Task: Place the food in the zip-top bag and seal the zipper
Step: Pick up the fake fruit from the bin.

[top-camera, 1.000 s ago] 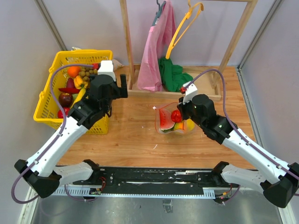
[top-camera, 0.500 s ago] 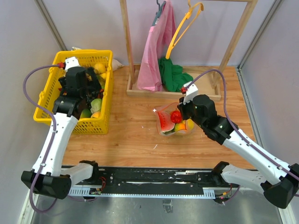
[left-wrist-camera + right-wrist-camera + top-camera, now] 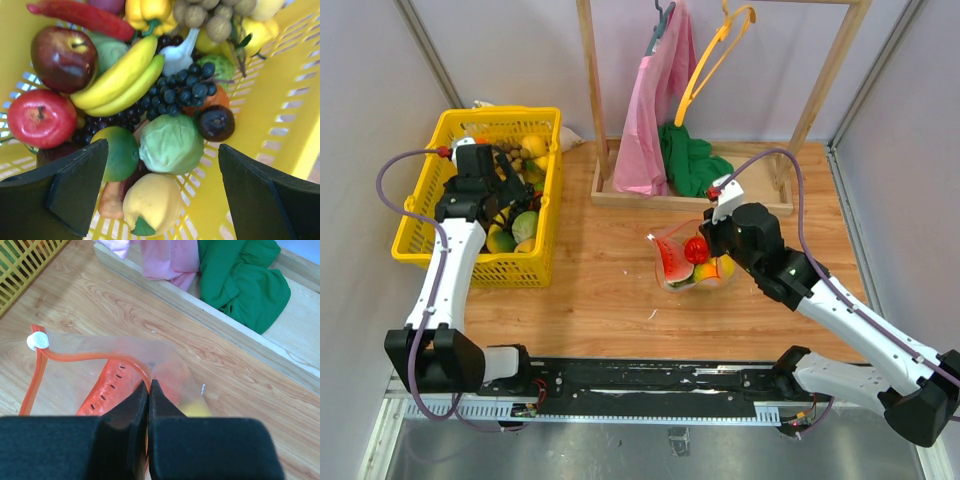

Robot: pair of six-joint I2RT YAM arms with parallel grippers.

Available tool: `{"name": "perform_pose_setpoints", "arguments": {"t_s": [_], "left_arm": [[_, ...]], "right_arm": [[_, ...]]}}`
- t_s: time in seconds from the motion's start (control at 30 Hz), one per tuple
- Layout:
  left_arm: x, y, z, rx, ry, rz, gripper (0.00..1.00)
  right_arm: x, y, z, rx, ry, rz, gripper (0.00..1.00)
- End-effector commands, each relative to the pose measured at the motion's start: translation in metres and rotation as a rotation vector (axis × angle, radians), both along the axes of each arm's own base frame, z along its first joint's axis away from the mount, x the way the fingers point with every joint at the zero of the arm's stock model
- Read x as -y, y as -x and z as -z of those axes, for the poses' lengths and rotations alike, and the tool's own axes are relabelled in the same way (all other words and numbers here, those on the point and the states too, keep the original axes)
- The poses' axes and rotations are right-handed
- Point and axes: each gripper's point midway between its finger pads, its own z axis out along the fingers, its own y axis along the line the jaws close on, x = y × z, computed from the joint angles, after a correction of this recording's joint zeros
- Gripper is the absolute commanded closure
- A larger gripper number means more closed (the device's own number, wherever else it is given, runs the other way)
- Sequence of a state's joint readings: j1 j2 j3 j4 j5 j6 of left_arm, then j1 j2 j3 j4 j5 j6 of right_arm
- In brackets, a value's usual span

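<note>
The clear zip-top bag (image 3: 692,262) lies on the wooden table with a watermelon slice, a red piece and a yellow piece inside. My right gripper (image 3: 149,384) is shut on the bag's mouth edge at the red-orange zipper (image 3: 75,359) and holds it up. My left gripper (image 3: 162,192) is open over the yellow basket (image 3: 420,215), above a yellow peach (image 3: 152,202), a pale green cabbage (image 3: 171,144) and a dark green round fruit (image 3: 119,152). Two red apples (image 3: 41,117) lie at its left.
The basket also holds bananas (image 3: 120,77), dark grapes (image 3: 182,92), a red chilli and a yellow pepper. A wooden rack (image 3: 839,51) at the back carries a pink garment (image 3: 655,100), a green cloth (image 3: 692,160) and a yellow hanger (image 3: 715,55).
My left arm has swung from the basket's right side to over its inside and dropped toward the food. My right gripper and the bag have stayed still.
</note>
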State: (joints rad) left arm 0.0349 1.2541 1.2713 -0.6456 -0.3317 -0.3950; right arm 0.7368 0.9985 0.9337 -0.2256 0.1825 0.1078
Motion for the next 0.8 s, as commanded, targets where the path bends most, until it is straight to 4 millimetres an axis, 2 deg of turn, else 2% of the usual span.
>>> {"name": "perform_pose_setpoints", "arguments": {"t_s": [0.0, 0.13, 0.33, 0.47, 0.57, 0.77], "left_arm": [[0.000, 0.013, 0.038, -0.118, 0.070, -0.035, 0.05], [-0.003, 0.020, 0.067, -0.171, 0.095, -0.071, 0.05], [-0.016, 0.024, 0.095, -0.202, 0.093, -0.122, 0.08], [-0.021, 0.028, 0.119, -0.245, 0.095, -0.143, 0.15], [-0.028, 0.031, 0.127, -0.260, 0.093, -0.162, 0.21], [-0.035, 0.029, 0.127, -0.251, 0.075, -0.182, 0.21]], "right_arm": [[0.000, -0.004, -0.008, 0.036, -0.032, 0.005, 0.99], [0.001, -0.004, -0.009, 0.040, -0.034, 0.005, 0.99], [0.001, -0.004, -0.009, 0.043, -0.036, 0.006, 0.99], [0.001, -0.003, -0.009, 0.043, -0.035, 0.004, 0.99], [0.002, -0.004, -0.009, 0.044, -0.033, 0.006, 0.99], [0.000, -0.004, -0.007, 0.039, -0.029, 0.002, 0.99]]}}
